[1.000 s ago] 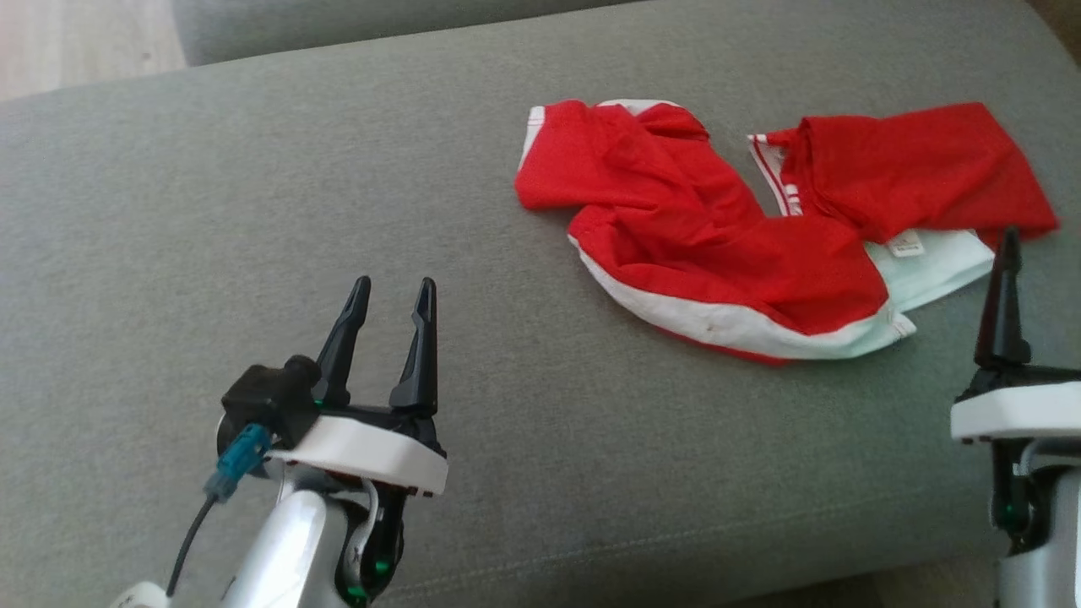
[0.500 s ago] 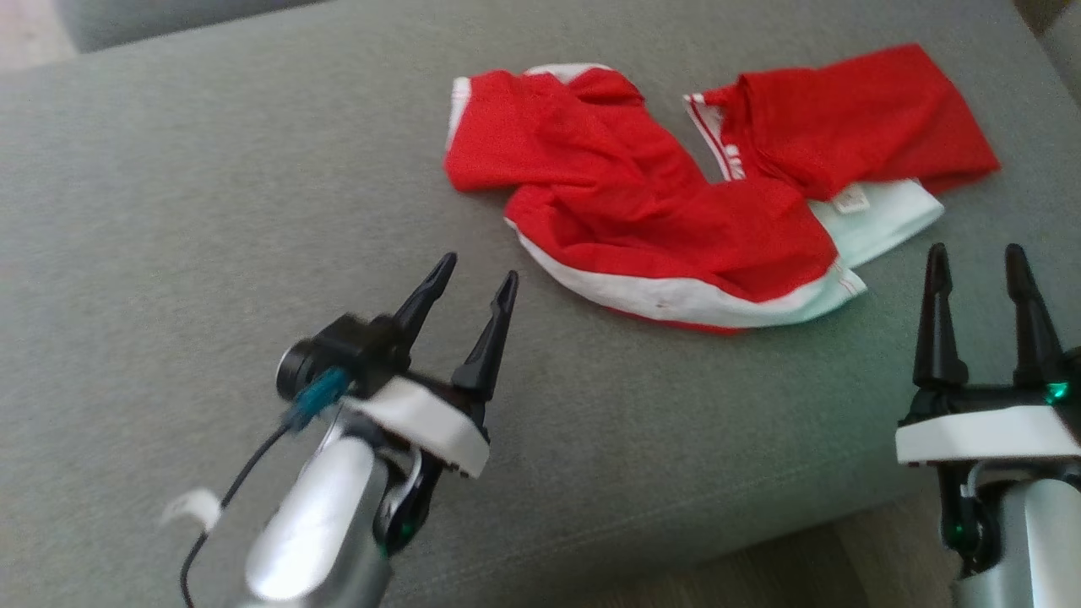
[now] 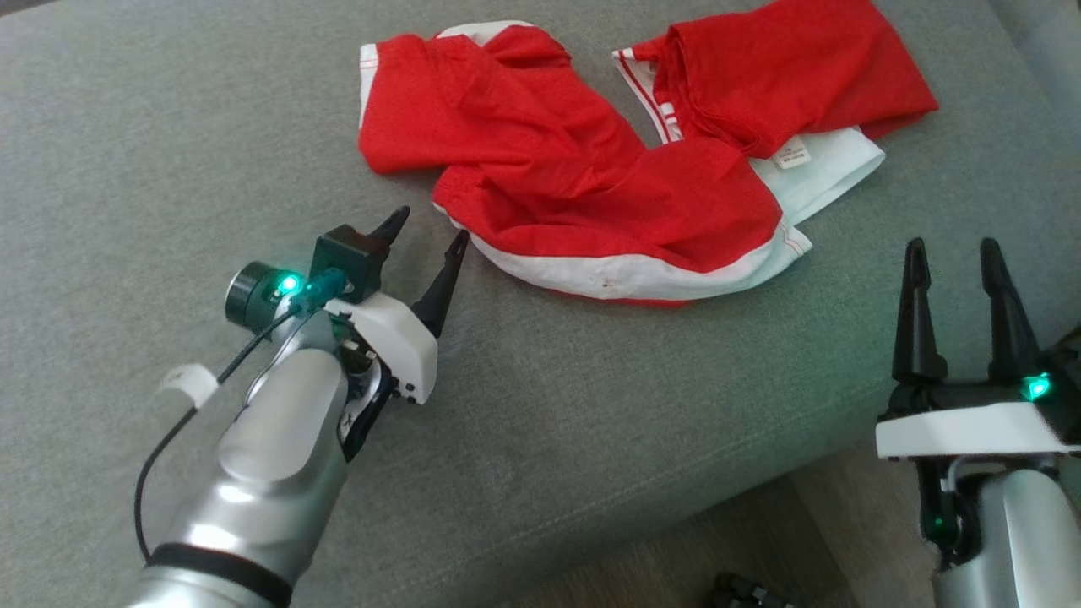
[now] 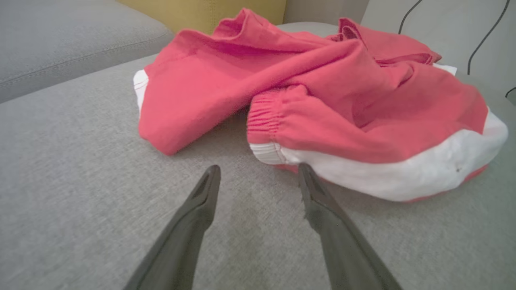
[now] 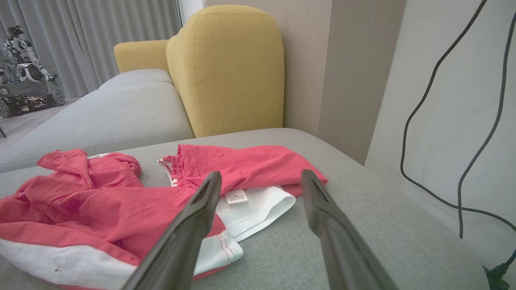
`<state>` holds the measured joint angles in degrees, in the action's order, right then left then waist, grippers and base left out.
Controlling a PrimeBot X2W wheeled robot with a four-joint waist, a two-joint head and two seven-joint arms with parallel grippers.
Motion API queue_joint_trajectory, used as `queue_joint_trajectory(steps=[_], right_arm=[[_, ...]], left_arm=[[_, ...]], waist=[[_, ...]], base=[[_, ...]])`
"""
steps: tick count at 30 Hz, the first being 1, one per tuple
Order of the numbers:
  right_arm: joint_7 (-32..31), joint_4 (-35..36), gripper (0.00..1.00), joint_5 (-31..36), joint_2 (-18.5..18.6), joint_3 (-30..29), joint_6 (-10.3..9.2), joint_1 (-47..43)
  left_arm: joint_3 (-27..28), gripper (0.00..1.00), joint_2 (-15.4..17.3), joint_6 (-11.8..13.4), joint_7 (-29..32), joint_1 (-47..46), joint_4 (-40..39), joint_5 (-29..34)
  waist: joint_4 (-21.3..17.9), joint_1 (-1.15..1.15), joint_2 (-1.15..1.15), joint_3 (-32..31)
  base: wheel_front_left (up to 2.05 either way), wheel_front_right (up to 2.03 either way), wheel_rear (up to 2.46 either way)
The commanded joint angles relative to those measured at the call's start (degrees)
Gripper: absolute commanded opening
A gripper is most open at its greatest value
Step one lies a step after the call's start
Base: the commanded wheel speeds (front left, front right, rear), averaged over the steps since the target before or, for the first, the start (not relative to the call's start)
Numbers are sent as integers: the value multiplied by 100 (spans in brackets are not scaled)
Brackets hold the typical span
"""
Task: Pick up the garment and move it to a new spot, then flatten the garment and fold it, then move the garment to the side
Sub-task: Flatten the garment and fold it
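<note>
Gaping empty, the left hand [image 3: 431, 225] points at the garment [image 3: 591, 186] just beyond it.

Red garment [image 3: 608, 177] with white trim lay crumpled, unfolded, toward twelve o'clock on the grey sofa cushion [image 3: 169, 127].

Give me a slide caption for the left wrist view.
Open left claw over a grey sofa cushion, tips close to the hem of a crumpled red-and-white garment.

The garment [image 3: 574, 177] is thin, matt cloth, crumpled; the sofa seat [image 3: 169, 110] is matt grey woven fabric, slightly rough.
</note>
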<state>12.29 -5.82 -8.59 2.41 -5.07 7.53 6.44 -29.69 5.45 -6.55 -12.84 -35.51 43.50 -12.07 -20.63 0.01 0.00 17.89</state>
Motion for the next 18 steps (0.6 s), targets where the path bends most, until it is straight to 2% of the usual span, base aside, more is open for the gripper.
queue_joint_trajectory(steps=[1, 7, 18], right_arm=[[88, 154, 100, -43, 47, 133, -4, 155], [141, 57, 100, -52, 47, 149, -4, 197], [192, -96, 100, -22, 47, 193, -4, 253]], left_arm=[[97, 100, 77, -8, -86, -251, -108, -3], [-6, 100, 58, -60, -180, -508, 77, -103], [-164, 100, 135, -89, -214, -587, -227, -205]], waist=[[-27, -1, 0, 28], [-76, -1, 0, 93], [-121, -1, 0, 148]], base=[[0, 0, 0], [0, 0, 0], [0, 0, 0]])
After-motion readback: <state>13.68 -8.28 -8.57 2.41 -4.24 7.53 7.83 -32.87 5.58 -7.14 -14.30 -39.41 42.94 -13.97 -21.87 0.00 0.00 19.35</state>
